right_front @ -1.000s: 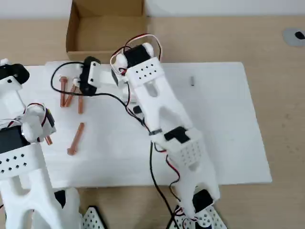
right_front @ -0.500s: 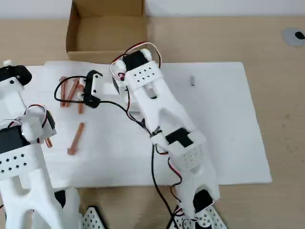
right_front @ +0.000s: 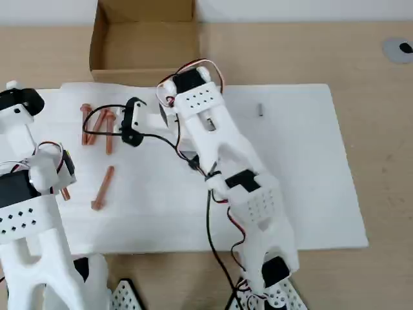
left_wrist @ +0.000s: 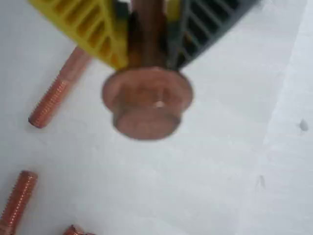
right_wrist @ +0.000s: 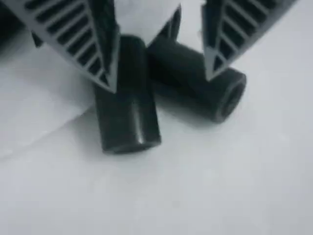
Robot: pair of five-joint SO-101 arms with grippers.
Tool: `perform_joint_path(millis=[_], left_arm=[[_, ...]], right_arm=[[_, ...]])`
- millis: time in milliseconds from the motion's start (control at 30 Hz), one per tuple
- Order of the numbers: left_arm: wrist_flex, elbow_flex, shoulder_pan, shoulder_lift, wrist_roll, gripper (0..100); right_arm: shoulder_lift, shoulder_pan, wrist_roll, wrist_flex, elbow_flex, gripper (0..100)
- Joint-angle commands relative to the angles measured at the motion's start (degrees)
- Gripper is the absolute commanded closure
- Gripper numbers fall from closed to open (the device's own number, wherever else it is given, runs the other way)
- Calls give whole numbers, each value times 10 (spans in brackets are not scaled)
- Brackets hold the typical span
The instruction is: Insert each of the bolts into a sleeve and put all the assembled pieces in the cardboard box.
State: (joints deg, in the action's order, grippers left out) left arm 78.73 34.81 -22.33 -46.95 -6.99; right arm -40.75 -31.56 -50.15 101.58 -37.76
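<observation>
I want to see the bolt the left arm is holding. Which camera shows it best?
The left wrist view: the bolt fills the middle, head toward the camera, clamped in the left end effector. In the high view a small copper bit pokes out beside the left arm. The right wrist view looks at two black sleeves.
</observation>
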Motion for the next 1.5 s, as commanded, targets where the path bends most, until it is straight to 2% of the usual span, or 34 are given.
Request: perform_joint_path(millis=[0, 367, 733, 1167, 1467], left_arm=[[1, -2, 1, -14, -5, 991], [1, 3, 1, -14, -6, 991], [1, 22, 1, -14, -7, 991], [-4, 18, 1, -14, -62, 991], [-4, 18, 1, -14, -85, 991]], right_arm=[[-16, 14, -6, 5, -7, 845], [-88, 15, -7, 8, -49, 846], [-90, 15, -15, 8, 7, 843], [-90, 15, -87, 9, 38, 843], [-89, 15, -95, 9, 47, 820]])
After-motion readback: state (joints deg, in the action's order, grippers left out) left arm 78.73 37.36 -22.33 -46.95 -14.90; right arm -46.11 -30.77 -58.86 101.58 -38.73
